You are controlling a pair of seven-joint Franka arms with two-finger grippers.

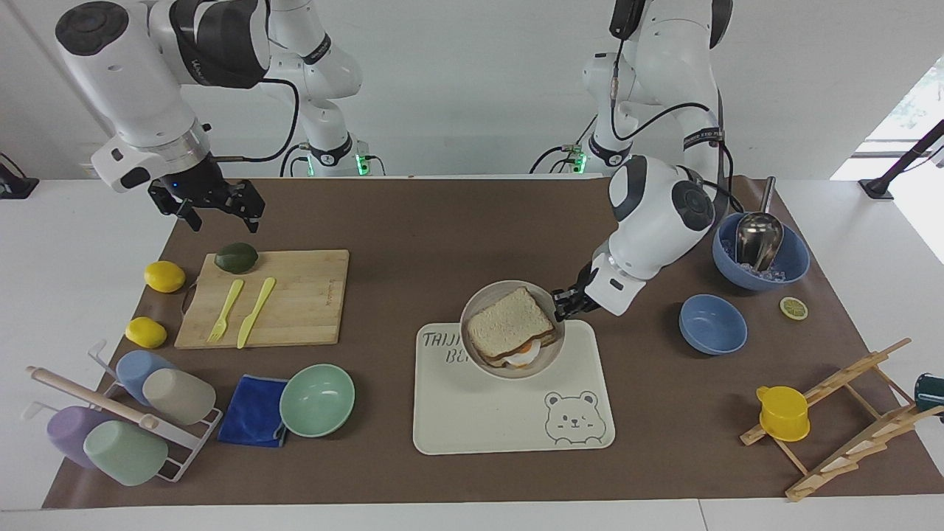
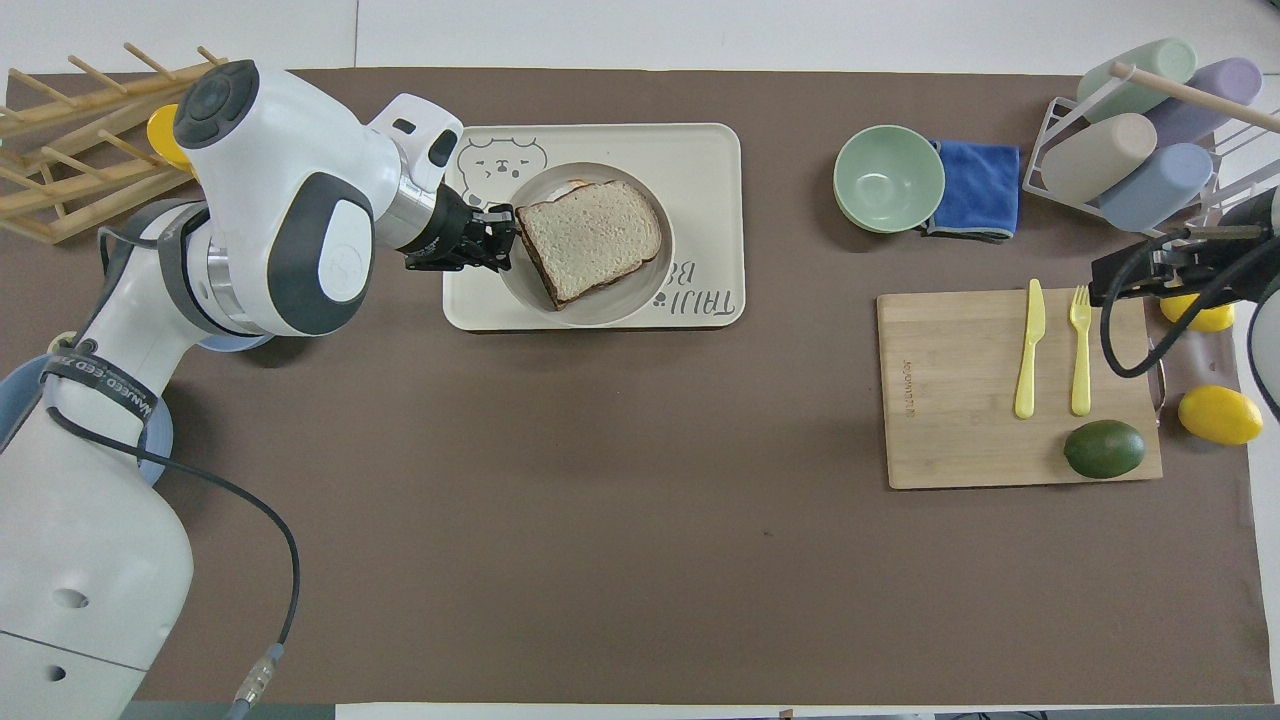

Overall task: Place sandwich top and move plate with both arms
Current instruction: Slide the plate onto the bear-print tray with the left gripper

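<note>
Overhead view: sandwich top [image 2: 590,236] sits on the stacked sandwich on the plate [image 2: 640,290], fried egg white peeking out at the edge farther from the robots; plate is over the cream bear tray [image 2: 710,160], covering part of its lettering; facing view shows the plate [image 1: 479,302] carried by its rim, over the part of the tray [image 1: 509,420] nearer to the robots, whether lifted or already touching cannot be told; left gripper [image 1: 566,302] is pinched on the plate rim at the side toward the left arm's end of the table, fingertips together on the thin edge; right gripper [image 1: 221,205] waits over the mat near the avocado [image 1: 236,257] and the cutting board [image 1: 269,299], its fingers spread apart and holding nothing.

Handling, as judgement: bread slice is light, soft, loose on the stack, likely to slide or tip if the plate tilts; plate looks stiff and smooth, probably slippery at the rim; a one-sided rim pinch makes it want to sag on the free side; safest hold is the bare rim, clear of the bread, kept level; a second grip on the rim toward the right arm's end would steady it; bread itself best left untouched.
</note>
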